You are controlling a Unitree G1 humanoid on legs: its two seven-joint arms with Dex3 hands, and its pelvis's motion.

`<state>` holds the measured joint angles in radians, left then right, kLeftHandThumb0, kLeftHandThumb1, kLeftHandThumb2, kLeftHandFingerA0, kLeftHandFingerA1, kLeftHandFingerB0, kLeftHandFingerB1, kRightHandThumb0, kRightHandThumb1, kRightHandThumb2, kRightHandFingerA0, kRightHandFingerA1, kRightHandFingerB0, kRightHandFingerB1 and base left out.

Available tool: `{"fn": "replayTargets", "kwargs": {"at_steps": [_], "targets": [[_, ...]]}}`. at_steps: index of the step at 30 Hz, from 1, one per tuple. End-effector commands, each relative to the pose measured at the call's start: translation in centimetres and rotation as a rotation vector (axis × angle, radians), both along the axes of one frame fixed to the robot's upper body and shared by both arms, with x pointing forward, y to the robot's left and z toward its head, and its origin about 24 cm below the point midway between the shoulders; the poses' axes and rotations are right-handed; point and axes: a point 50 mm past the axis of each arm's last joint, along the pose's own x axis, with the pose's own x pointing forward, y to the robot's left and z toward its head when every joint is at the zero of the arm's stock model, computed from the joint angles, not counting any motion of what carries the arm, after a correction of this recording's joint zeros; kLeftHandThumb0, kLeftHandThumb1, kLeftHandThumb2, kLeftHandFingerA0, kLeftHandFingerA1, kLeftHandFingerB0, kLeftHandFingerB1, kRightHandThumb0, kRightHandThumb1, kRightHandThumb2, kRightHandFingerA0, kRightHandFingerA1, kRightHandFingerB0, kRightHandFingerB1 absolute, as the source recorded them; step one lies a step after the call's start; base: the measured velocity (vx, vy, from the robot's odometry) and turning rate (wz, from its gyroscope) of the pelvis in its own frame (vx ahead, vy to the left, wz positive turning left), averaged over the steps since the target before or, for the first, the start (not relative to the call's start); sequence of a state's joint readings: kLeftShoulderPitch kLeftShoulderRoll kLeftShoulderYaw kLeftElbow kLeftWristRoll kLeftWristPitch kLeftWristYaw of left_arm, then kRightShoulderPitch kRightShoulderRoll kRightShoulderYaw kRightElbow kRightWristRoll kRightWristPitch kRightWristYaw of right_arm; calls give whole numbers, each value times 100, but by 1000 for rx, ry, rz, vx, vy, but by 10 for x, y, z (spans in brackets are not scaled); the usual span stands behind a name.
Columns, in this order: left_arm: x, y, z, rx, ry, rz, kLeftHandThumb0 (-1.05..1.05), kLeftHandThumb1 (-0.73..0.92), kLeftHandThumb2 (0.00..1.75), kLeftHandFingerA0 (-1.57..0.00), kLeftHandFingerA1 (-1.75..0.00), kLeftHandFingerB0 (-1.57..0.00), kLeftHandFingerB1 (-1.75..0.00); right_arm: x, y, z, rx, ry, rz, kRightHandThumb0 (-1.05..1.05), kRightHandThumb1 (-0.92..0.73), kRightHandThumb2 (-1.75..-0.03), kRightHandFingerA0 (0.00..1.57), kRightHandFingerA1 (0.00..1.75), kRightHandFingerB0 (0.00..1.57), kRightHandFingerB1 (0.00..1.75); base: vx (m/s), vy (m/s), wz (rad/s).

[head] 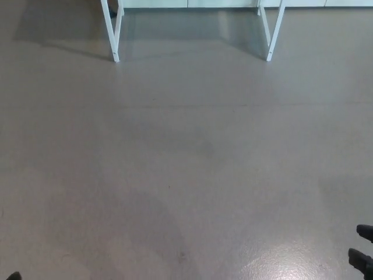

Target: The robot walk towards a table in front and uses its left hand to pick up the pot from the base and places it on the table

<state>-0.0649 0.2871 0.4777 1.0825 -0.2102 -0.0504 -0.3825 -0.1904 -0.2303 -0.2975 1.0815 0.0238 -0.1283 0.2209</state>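
Head view: smooth grey floor (pixel 186 169) fills nearly whole frame, faint sheen at lower right. White bench (pixel 116 35) at top edge, well ahead; only slanted legs show, one pair left, one pair right, top cut off. Pot not visible, so its place cannot be told. Black right hand (pixel 363 252) at lower right edge, mostly cropped; partly open. Dark sliver in lower left corner, possibly left hand (pixel 13 276); state unclear.

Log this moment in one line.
phase: approach | table legs: top of frame | pot: not in view | left robot hand: sliver at bottom edge | right robot hand: partly in frame
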Motion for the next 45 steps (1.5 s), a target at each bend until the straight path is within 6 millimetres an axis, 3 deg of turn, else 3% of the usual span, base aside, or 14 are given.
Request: {"fn": "replayTargets", "kwargs": {"at_steps": [1,8,24,25,26,27,35,37,39,40,41,42,43,45], "targets": [[-5,7,4,-16,-62,-4,-16,40,86,-40,-60,-14,-47,-8,-9,1,25,-33,-15,-17,-50,-54,56,53,47,46,0,0,0],[-39,6,-8,-23,20,-8,-16,44,88,-36,-58,-11,-46,-43,-12,-15,33,47,-31,-18,-50,-54,52,51,47,45,0,0,0],[-73,-2,-20,-34,94,-37,-16,43,87,-42,-60,-11,-46,-82,-19,-27,4,143,-16,-17,-53,-55,49,49,44,44,19,-2,2],[-73,-2,-20,-31,99,-39,-22,59,57,-51,-42,-23,-31,-82,-18,-27,-1,139,-19,-16,-53,-55,55,52,46,45,0,0,0],[-71,-3,-20,-32,94,-39,-18,42,87,-40,-60,-10,-46,-80,-18,-26,-1,140,-20,-17,-52,-54,55,52,46,45,-39,24,61],[-71,-3,-21,-28,94,-37,-21,57,57,-52,-42,-24,-31,-79,-18,-26,-4,144,-18,-17,-52,-55,55,51,46,44,-46,19,11],[-83,-2,-22,-16,112,-39,-21,56,56,-63,-44,-26,-32,-88,-17,-29,25,140,-44,-25,-52,-55,38,43,42,43,47,112,-11],[-83,-3,-22,-14,110,-38,-21,56,56,-63,-45,-27,-32,-88,-18,-29,22,138,-64,-25,-51,-54,38,43,46,44,144,575,-28],[-84,-3,-22,-16,105,-46,-21,56,57,-63,-45,-25,-32,-88,-18,-28,-44,121,-87,-10,-54,-55,45,44,78,64,150,391,-4],[-85,-2,-22,-15,110,-44,-21,56,57,-63,-45,-25,-32,-88,-17,-27,-66,101,-108,-10,-54,-55,45,44,78,64,167,170,8],[-82,-2,-22,-12,108,-41,-21,56,57,-66,-45,-26,-32,-84,-17,-27,-69,90,-123,-10,-55,-55,46,44,77,64,163,123,-1],[-81,-2,-22,-12,106,-40,-27,54,59,-62,-46,-26,-34,-83,-17,-27,-62,87,-140,-16,-54,-55,43,45,63,55,174,88,0],[-82,-2,-22,-14,105,-40,-27,54,59,-62,-46,-26,-34,-82,-17,-27,-50,85,-162,-16,-54,-55,43,45,63,55,181,48,5],[-82,-1,-21,-15,101,-37,-22,55,56,-63,-45,-25,-32,-81,-16,-28,-22,93,-172,-21,-52,-55,42,45,45,44,184,-3,8]]}}
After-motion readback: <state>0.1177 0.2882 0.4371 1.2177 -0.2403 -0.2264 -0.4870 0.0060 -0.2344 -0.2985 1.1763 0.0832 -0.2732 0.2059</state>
